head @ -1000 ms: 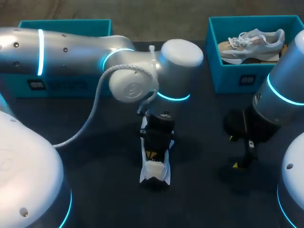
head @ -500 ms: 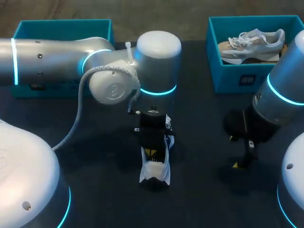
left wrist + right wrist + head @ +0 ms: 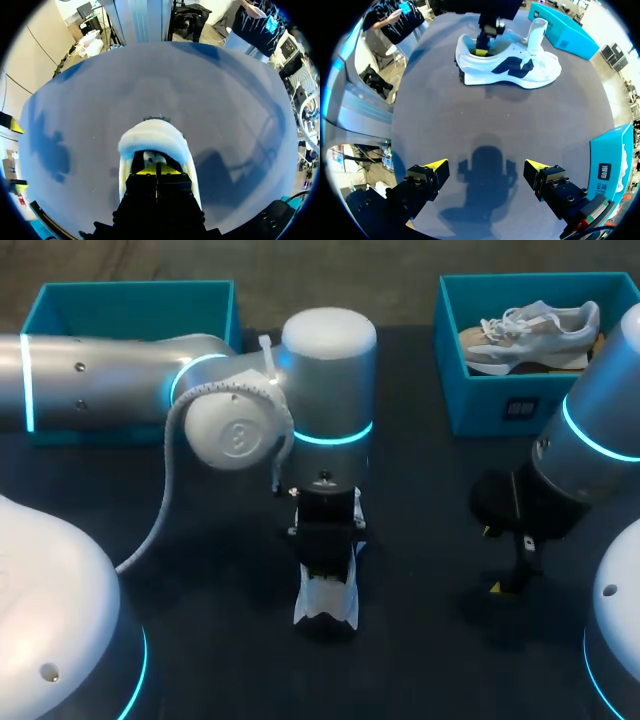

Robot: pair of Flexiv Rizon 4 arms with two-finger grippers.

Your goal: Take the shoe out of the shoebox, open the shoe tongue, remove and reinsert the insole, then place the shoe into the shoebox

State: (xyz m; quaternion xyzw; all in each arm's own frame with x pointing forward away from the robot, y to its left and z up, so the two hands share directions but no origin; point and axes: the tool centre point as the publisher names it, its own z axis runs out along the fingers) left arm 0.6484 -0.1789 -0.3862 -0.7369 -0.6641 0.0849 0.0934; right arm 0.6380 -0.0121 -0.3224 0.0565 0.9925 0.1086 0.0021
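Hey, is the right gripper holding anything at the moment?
No, the right gripper is open, its fingers wide apart with nothing between them, and the white shoe lies well ahead of it.

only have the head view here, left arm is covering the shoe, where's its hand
observer: right wrist view shows the left hand reaching down into the shoe's opening, at the heel end.
operator: tongue open?
observer: the tongue stands upright, clear of the opening.
operator: fingers open or shut
observer: left wrist view shows its yellow tips pressed together inside the shoe; i can't tell whether they pinch anything.
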